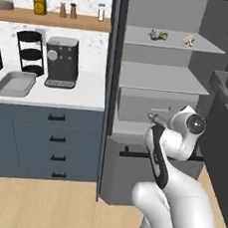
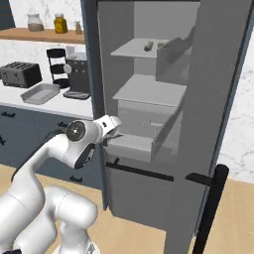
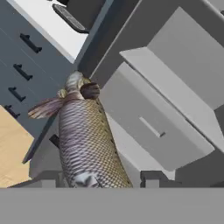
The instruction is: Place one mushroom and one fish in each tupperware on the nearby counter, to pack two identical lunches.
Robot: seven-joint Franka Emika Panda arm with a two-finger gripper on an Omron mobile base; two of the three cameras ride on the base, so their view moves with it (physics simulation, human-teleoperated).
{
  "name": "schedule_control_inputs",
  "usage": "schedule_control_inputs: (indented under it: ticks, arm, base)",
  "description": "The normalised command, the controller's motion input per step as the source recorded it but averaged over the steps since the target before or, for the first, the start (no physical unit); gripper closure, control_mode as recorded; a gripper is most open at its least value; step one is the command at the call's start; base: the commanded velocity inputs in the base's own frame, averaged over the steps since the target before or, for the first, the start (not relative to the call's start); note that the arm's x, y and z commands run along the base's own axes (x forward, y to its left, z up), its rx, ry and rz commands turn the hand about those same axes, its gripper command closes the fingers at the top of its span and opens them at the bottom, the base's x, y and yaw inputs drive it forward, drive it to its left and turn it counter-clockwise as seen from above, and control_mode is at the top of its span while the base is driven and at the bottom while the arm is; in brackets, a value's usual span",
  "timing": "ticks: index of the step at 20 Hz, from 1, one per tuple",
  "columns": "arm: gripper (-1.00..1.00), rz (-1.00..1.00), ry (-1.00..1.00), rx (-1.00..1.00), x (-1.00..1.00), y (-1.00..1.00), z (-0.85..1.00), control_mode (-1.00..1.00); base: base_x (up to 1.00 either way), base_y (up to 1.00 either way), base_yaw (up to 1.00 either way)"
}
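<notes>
Tupperware (image 1: 15,84) on counter (image 1: 87,99), left of open fridge (image 1: 162,81).

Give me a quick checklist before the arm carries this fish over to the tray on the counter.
1. Fish held between the claw fingertips: ok, its body runs up from between them in the hand view.
2. Grip firmness: cannot tell.
3. Grey tray on the white counter open and empty: ok.
4. Second tray located: cannot tell.
5. Mushrooms on the top fridge shelf for later: ok.
6. Coffee machine and black rack beside the tray: not ok, close; approach with care.
</notes>
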Motion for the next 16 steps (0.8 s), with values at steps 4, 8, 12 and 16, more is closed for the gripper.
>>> schedule_control_inputs:
  ticks: [4, 8, 12, 16]
  arm:
    - [1.0, 0.0, 0.0, 0.0, 0.0, 0.0, 0.0, 1.0]
    - [1.0, 0.0, 0.0, 0.0, 0.0, 0.0, 0.0, 1.0]
    - [1.0, 0.0, 0.0, 0.0, 0.0, 0.0, 0.0, 1.0]
    - [1.0, 0.0, 0.0, 0.0, 0.0, 0.0, 0.0, 1.0]
  base:
    - [0.59, 1.0, 0.01]
    - [1.0, 1.0, 0.0]
    - [1.0, 1.0, -0.01]
    - [1.0, 1.0, -0.02]
